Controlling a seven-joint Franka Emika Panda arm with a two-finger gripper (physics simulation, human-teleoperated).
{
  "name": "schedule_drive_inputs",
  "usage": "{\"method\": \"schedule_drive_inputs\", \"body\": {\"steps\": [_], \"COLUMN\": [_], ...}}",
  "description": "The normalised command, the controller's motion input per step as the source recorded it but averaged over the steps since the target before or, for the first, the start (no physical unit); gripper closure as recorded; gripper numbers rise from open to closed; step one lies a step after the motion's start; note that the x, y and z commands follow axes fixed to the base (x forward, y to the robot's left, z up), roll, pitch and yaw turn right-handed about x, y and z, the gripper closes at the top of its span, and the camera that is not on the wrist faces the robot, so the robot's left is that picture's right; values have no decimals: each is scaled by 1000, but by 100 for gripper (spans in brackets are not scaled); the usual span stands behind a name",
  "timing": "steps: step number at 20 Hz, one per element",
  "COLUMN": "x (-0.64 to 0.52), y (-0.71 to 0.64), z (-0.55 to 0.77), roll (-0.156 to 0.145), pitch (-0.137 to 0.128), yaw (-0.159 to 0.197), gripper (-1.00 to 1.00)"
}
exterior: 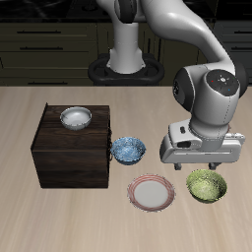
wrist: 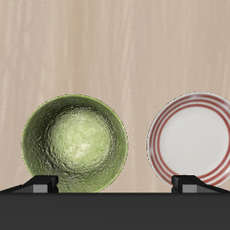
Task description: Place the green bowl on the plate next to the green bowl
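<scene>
The green bowl (exterior: 207, 185) is a small yellow-green bowl with a mottled inside and stands on the table. It fills much of the wrist view (wrist: 75, 145). The plate (exterior: 152, 192) with a salmon-red rim and pale centre lies right beside it, apart from it, and also shows in the wrist view (wrist: 191, 139). My gripper (exterior: 202, 163) hangs just above the green bowl's back edge. Its fingers (wrist: 40, 183) stand wide apart, open and empty.
A blue-patterned bowl (exterior: 128, 150) sits just behind the plate. A dark wooden box (exterior: 71, 156) stands beside it, with a plain white-grey bowl (exterior: 76, 118) on top. The robot's base (exterior: 126, 67) is at the table's back.
</scene>
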Motion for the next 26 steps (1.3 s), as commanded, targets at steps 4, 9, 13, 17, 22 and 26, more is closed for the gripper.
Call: {"method": "schedule_drive_inputs", "body": {"steps": [4, 9, 13, 17, 22, 26], "x": [-42, 13, 43, -8, 23, -6], "y": [-17, -88, -33, 3, 17, 30], "z": [-217, -127, -133, -157, -209, -197], "roll": [-3, -20, -3, 5, 3, 4], "pitch": [11, 16, 22, 7, 35, 19], "yaw": [-7, -13, 6, 8, 8, 25], "gripper": [-100, -100, -100, -100, -100, -100]}}
